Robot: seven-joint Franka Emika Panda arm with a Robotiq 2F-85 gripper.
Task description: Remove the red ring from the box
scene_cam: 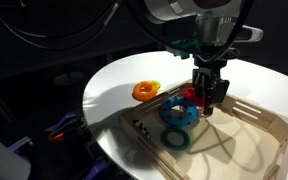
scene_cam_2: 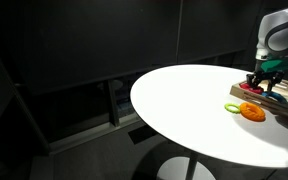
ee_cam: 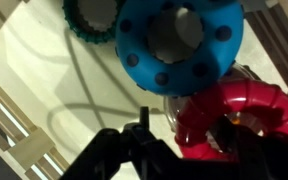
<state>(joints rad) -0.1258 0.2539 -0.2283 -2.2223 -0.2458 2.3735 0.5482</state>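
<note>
As the red ring (scene_cam: pixel 191 95) is met by the tool (scene_cam: pixel 207 100) inside the wooden box — whether clamped cannot be told — closure, then lifting clear of the box (scene_cam: pixel 272 120), is required.

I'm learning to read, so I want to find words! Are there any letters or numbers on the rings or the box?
No text can be read anywhere.
The red ring, blue ring, orange ring and table show no writing.
Dark marks on the near side of the box in an exterior view are too small and blurred to tell.
</note>
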